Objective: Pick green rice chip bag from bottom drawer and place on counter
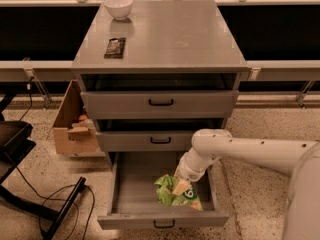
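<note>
The green rice chip bag [171, 192] is crinkled and bright green, and hangs over the front right part of the open bottom drawer [135, 189]. My gripper [183, 180] reaches down into the drawer from the right and is shut on the bag's top edge. A tan finger shows below the white arm. The counter [170, 34] is the grey top of the cabinet, above the drawers.
A white bowl [118, 6] and a flat dark packet [115, 47] lie on the counter's left side. The two upper drawers [160, 103] stand slightly open. A cardboard box [75, 126] sits on the floor to the left, and a black chair base [30, 184] further left.
</note>
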Motion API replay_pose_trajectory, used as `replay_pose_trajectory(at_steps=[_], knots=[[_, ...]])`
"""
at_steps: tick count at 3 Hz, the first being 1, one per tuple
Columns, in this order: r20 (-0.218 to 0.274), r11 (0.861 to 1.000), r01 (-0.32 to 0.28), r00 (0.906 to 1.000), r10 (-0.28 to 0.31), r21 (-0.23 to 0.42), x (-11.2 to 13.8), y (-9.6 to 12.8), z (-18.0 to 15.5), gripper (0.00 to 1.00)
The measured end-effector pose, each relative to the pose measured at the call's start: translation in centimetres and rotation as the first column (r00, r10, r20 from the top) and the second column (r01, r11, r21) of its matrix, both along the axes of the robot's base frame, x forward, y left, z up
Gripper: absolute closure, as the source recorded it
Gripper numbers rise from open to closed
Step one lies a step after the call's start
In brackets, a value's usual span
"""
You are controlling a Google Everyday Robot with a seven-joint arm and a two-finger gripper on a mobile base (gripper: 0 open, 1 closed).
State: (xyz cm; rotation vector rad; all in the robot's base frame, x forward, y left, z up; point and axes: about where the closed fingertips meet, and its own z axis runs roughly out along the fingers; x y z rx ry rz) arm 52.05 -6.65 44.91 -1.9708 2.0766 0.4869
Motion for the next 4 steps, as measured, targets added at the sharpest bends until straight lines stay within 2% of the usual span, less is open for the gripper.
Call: replay_pose_trajectory(at_steps=[1, 2, 3, 4], knots=[[0.020, 0.995, 0.036, 0.9992, -0.035, -0.089, -0.5, -1.0, 7.6, 1.00], [0.180, 0.975, 0.143, 0.9773, -0.112, -0.168, 3.4, -2.7, 22.6, 1.00], [0.312, 0.957, 0.234, 0.9341, -0.174, -0.168, 6.8, -4.1, 32.2, 1.00], [0.462, 0.927, 0.346, 0.8516, -0.247, -0.142, 8.5, -6.0, 38.9, 1.00]])
